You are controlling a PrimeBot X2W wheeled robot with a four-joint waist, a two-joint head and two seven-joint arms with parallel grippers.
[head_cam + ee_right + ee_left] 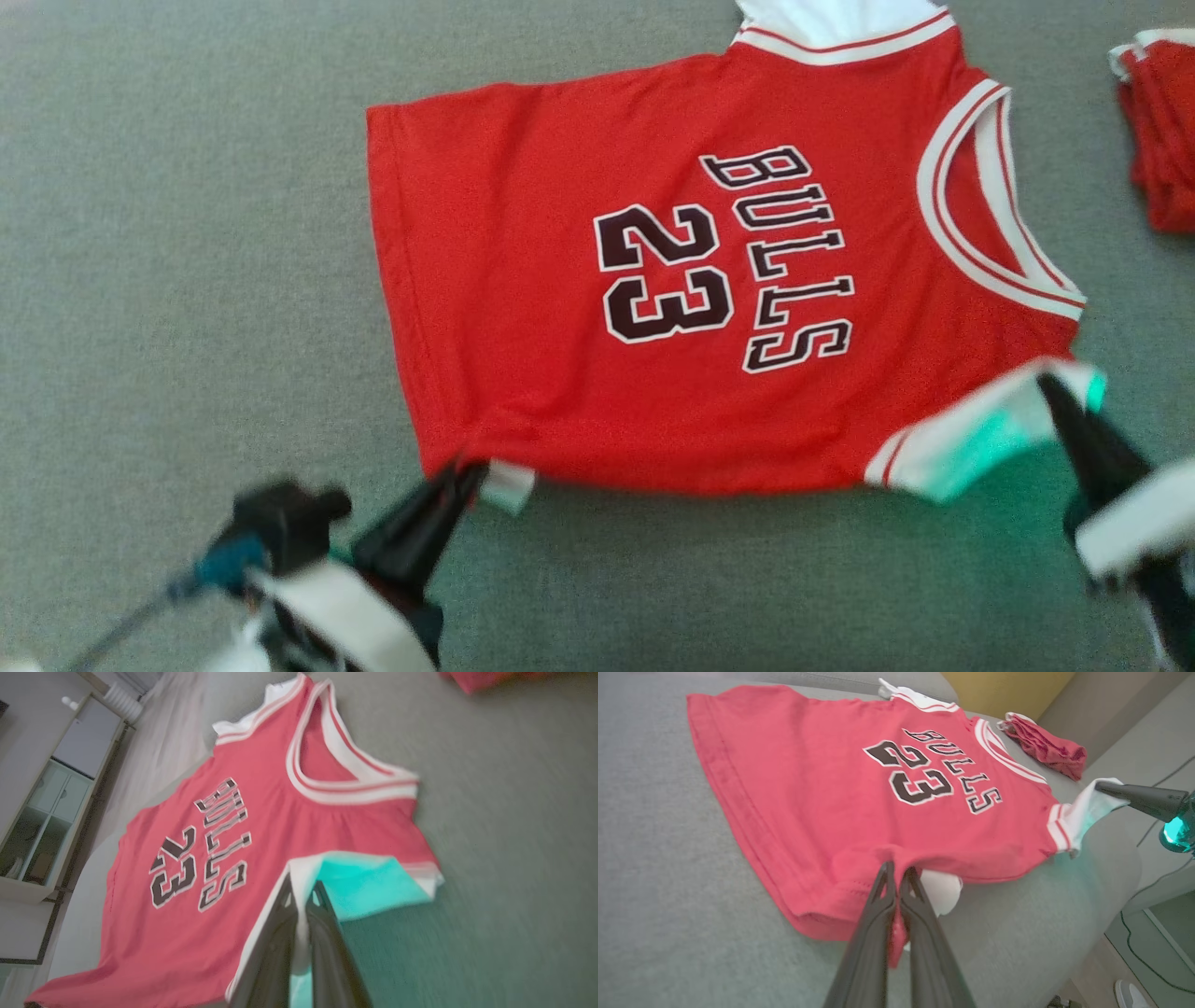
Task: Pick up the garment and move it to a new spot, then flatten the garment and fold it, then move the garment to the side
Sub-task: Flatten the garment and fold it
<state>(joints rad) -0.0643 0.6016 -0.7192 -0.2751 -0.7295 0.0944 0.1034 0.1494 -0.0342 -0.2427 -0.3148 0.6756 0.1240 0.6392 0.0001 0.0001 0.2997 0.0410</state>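
- Head view: our jersey [653, 280] lies spread on the grey cushion [187, 280], hem left, collar right.
- Left gripper [474, 469] pinches the near hem corner, right gripper [1047, 381] pinches the near white sleeve.
- Fold probably goes away from us, we reckon.

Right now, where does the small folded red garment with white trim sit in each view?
Head view: small folded red garment at the right edge, near the top.
Left wrist view: the garment lies upper right.
Right wrist view: the garment is at the top edge, right of centre, blurred.
Shared landmark: black BULLS 23 print on the red sleeveless jersey.
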